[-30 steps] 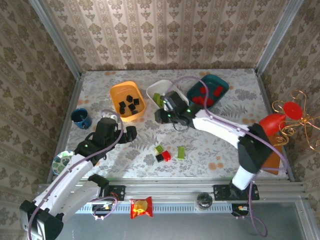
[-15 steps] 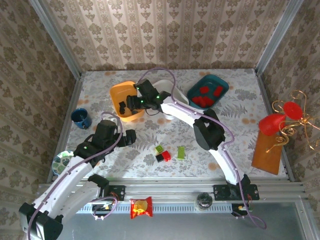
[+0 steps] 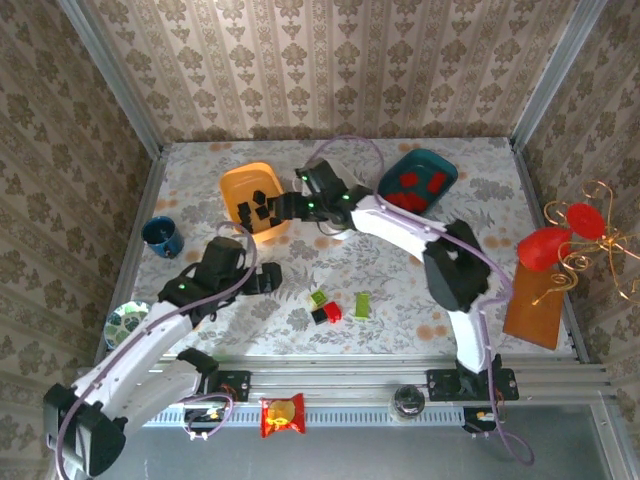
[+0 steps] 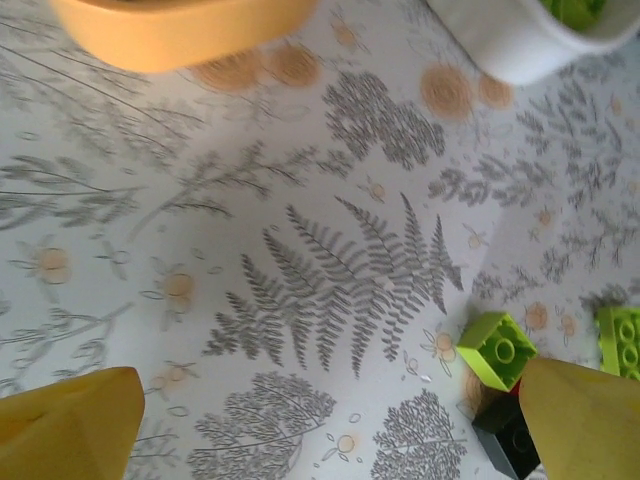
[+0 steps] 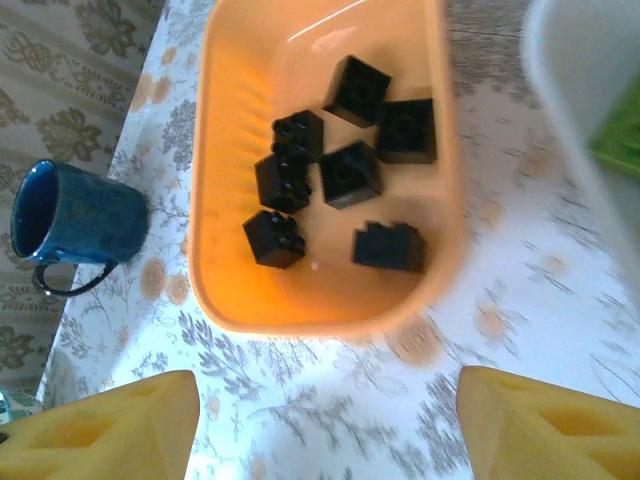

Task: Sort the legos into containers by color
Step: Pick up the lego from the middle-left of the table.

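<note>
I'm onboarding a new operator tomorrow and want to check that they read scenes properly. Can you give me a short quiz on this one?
1. True or false: the orange tub is empty.
2. The dark teal tub holds bricks of which colour? A black, B red, C lime green.
3. Fill in: the right hand is ___ (open or shut).

Key
1. False: it holds black bricks.
2. B.
3. Open, with nothing between its fingers.
</note>
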Controlling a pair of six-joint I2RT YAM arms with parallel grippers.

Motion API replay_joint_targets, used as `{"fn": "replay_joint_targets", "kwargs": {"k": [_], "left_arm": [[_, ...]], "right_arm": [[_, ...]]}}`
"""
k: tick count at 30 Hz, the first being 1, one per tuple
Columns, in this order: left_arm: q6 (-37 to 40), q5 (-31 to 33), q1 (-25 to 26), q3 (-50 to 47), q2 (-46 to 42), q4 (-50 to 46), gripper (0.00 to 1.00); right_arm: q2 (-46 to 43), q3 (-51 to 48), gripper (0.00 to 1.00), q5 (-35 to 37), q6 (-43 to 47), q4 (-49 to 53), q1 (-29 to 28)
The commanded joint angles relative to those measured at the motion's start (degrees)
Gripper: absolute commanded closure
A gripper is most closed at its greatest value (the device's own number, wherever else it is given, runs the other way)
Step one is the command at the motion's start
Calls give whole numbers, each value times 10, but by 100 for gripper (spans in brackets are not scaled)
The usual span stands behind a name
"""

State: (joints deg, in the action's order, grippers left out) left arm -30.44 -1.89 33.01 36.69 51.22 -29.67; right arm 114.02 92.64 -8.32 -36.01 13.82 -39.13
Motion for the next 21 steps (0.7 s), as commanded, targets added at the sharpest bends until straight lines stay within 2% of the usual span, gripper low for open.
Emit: {"fn": "replay_joint_targets", "kwargs": {"k": [1, 5, 8, 15, 21], "left_arm": [[10, -36, 34, 27, 50, 41, 4], [32, -64, 83, 53, 147, 69, 6], [44, -81, 105, 72, 219, 85, 5], [62, -63, 136, 113, 322, 102, 7], [72, -65, 144, 127, 377, 110, 11]], "right_arm": [[-104, -115, 31, 38, -18, -46, 12], [-207, -257, 31, 53, -22, -49, 30], [-269, -326, 31, 75, -14, -31, 33], [-369, -414, 31, 93, -22, -10, 35], [-413, -449, 31, 96, -31, -7, 35]]}}
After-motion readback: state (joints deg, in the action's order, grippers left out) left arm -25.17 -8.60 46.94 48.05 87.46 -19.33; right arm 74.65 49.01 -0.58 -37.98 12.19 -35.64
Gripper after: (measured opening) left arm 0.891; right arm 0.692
